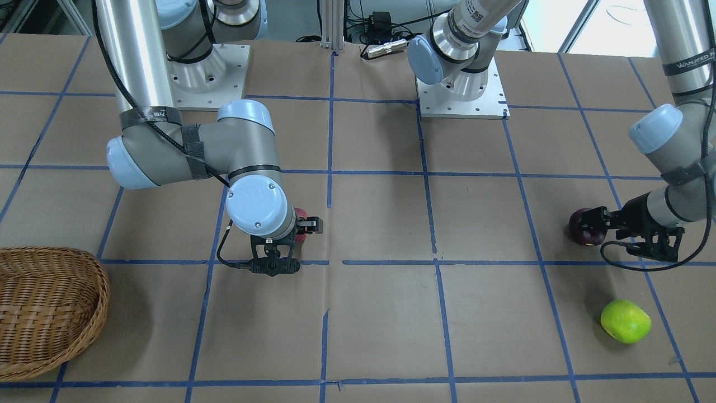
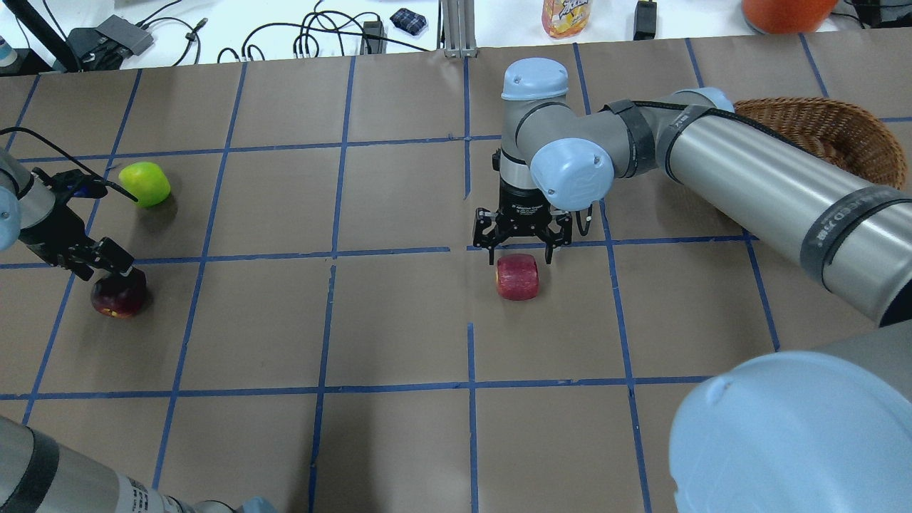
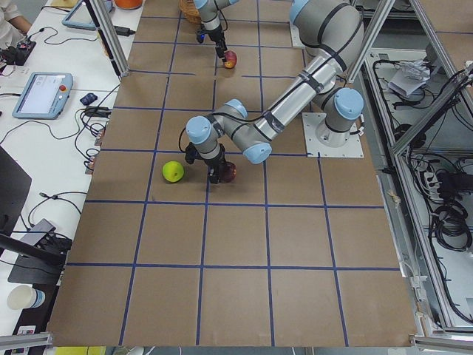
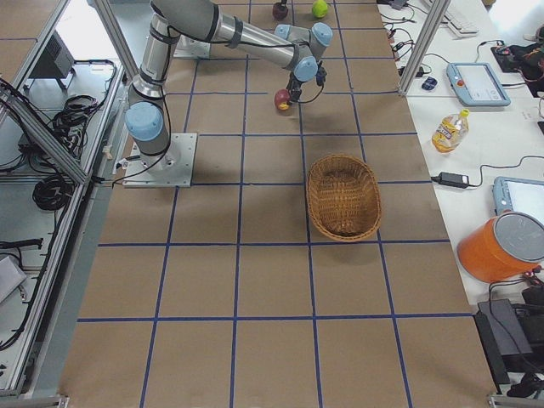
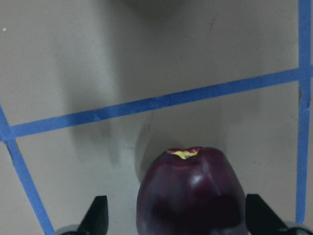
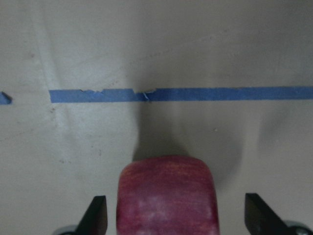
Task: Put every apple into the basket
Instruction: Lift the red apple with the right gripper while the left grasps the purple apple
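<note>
My left pincer (image 1: 592, 221) is at the maroon apple (image 1: 584, 238); the green apple (image 1: 625, 321) lies near it, apart, on the worktop (image 1: 380, 313).

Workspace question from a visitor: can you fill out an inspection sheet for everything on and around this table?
Surface: brown paper-covered table with a blue tape grid.
Job's things: red apple, maroon apple and green apple all lie on the table; the basket is empty.
Clutter: nothing seen.
End effectors: the left end effector is open around the maroon apple; the right end effector is open over the red apple.
Cables: a black wrist cable loops on the right arm; loose bench cables lie beyond the table.
Surroundings: the side bench holds a bottle, an orange container and a tablet.
</note>
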`<state>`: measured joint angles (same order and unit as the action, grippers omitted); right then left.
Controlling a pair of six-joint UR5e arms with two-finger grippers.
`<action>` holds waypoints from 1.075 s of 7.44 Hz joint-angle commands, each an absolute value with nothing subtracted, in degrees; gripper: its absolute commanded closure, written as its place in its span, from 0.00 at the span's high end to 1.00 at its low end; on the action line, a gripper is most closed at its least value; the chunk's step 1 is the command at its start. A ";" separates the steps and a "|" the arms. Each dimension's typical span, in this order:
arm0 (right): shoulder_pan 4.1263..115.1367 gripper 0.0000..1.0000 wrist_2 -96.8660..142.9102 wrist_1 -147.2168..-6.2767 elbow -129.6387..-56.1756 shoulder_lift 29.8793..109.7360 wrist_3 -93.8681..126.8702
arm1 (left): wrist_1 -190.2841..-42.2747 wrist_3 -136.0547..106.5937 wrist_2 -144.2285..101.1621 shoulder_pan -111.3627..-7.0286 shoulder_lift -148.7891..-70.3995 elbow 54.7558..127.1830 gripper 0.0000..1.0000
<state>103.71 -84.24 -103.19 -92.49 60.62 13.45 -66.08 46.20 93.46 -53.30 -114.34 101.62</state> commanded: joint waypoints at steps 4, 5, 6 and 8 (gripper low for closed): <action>104.33 0.00 -85.51 -105.20 -92.56 61.34 20.57 | -66.27 42.89 92.29 -51.77 -115.49 104.76 1.00; 103.72 0.00 -87.69 -105.12 -90.29 62.74 19.96 | -66.62 43.15 92.37 -51.85 -114.97 104.77 0.60; 102.14 0.00 -88.32 -104.33 -87.91 63.71 19.95 | -67.06 42.81 92.63 -52.12 -113.92 104.68 0.21; 93.39 0.00 -90.95 -101.44 -82.38 64.07 15.86 | -70.04 40.97 92.38 -53.86 -111.20 103.19 0.08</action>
